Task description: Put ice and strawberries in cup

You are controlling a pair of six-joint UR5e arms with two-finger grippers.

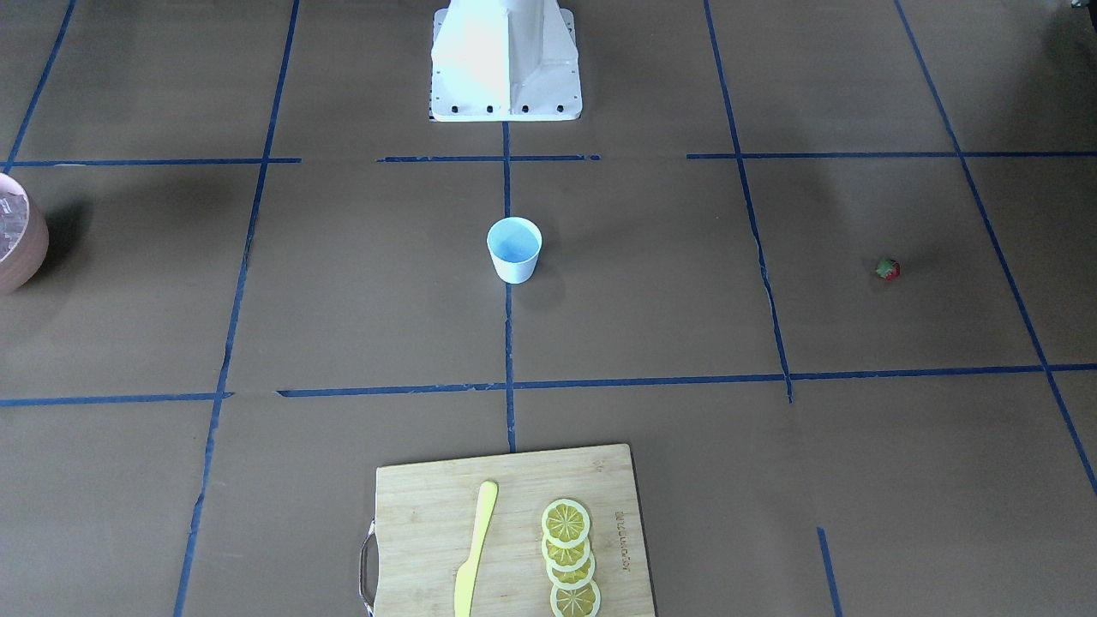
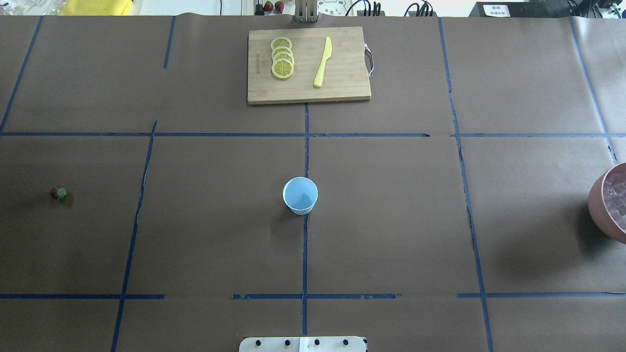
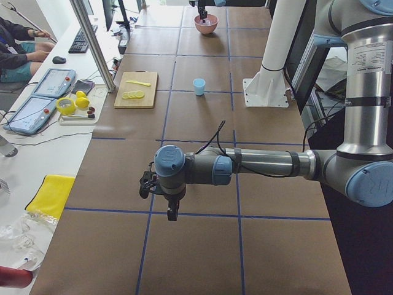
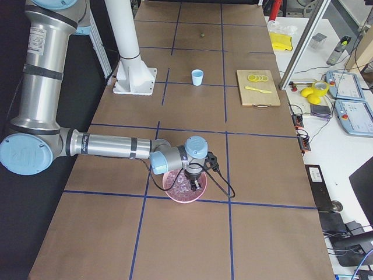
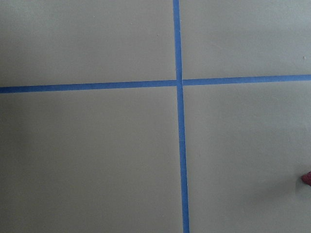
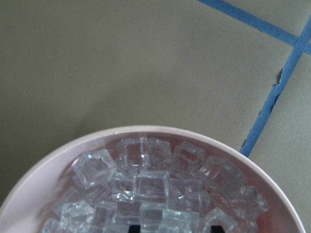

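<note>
Pink bowl [image 4: 172, 194] of ice [image 6: 146, 189] beneath downturned right hand [image 4: 196, 187].

- Cup [image 1: 514, 250]: one, light blue.
- Strawberry [image 1: 888, 269]: one, small and red with a green cap.
- Bowl [image 1: 24, 253]: one, pink.
- Ice cubes [image 6: 150, 187]: a heap in the bowl. Well over a dozen show in the right wrist view; the frame cuts off the rest, so no full count.
- Cutting board [image 2: 347, 73]: one, wooden.
- Lemon slices [image 2: 282, 58]: four, in an overlapping row.
- Knife [image 2: 323, 62]: one, yellow.
- Robot arms: two, the left arm [image 3: 258, 165] and the right arm [image 4: 111, 146].
- Pedestal [image 1: 506, 60]: one, white.
- Touch-screen pendants [image 3: 52, 83]: two, side by side.
- Whole lemons [image 3: 81, 101]: two.
- Person [image 3: 18, 49]: one, only partly in view.
</note>
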